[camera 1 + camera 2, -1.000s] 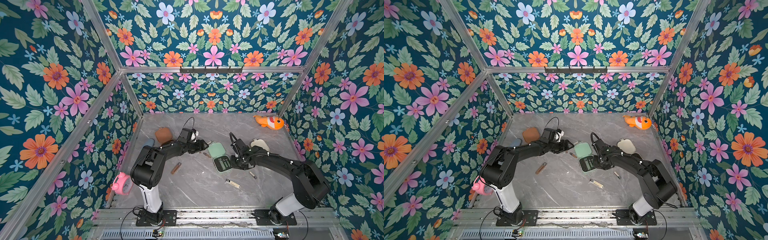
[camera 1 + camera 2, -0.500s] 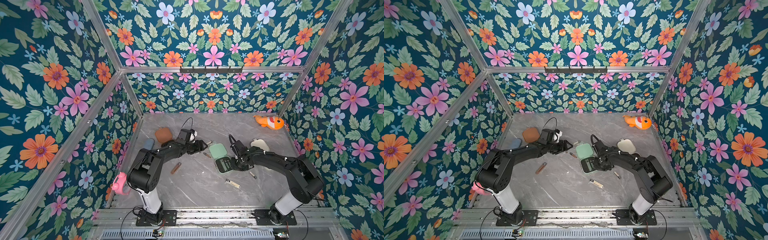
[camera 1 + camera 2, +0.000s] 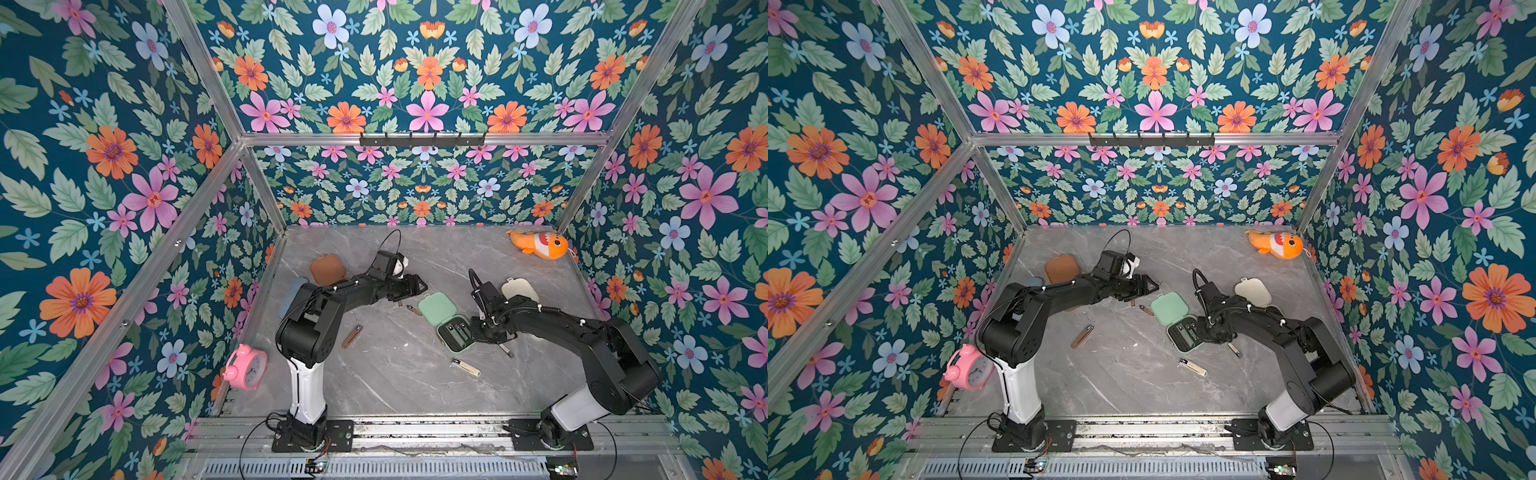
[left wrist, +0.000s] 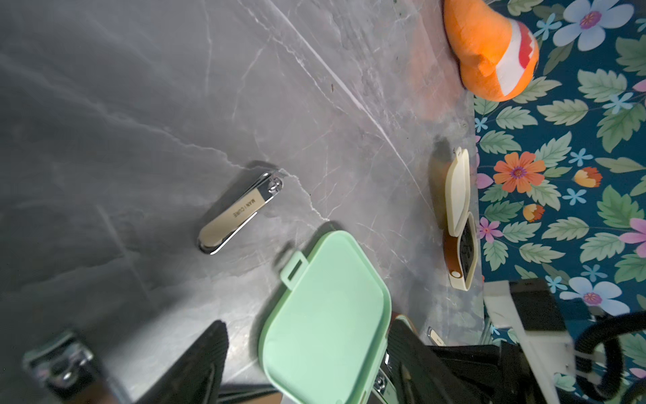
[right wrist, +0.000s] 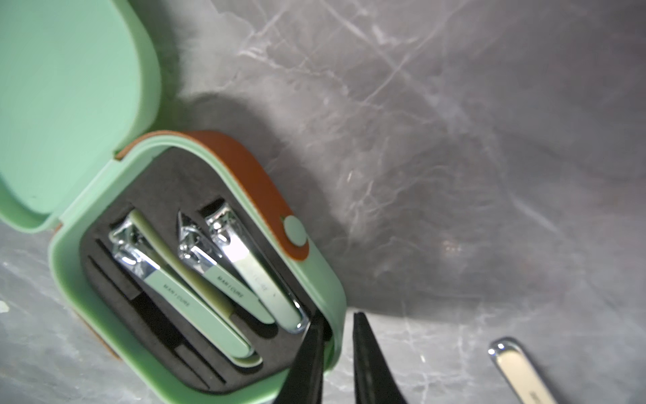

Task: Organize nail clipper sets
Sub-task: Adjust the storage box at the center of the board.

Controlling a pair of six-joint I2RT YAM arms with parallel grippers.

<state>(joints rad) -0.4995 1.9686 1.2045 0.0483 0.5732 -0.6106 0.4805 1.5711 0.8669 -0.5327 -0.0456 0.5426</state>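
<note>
The mint green case (image 3: 455, 332) (image 3: 1183, 334) lies open mid-table, lid (image 3: 436, 307) flat, with three green clippers (image 5: 195, 300) in its black tray. My right gripper (image 5: 338, 316) (image 3: 476, 332) is shut on the tray's wall (image 5: 335, 300), one finger inside and one outside. My left gripper (image 4: 307, 323) (image 3: 417, 287) stands open at the lid's (image 4: 325, 314) far edge, holding nothing. The brown case (image 3: 327, 269) sits shut at the back left. The cream case (image 3: 517, 289) (image 4: 458, 189) lies open behind my right arm. Loose clippers (image 3: 465, 366) (image 3: 506, 350) (image 4: 241, 211) and a brown tool (image 3: 351, 336) lie on the table.
A pink alarm clock (image 3: 246, 368) leans at the front left edge. An orange fish toy (image 3: 538, 245) lies in the back right corner. A pale blue case (image 3: 286, 293) is mostly hidden under my left arm. Flowered walls enclose three sides.
My right gripper's jaws have closed in on the mint case's wall. The left gripper has edged slightly toward the lid and stays open.
</note>
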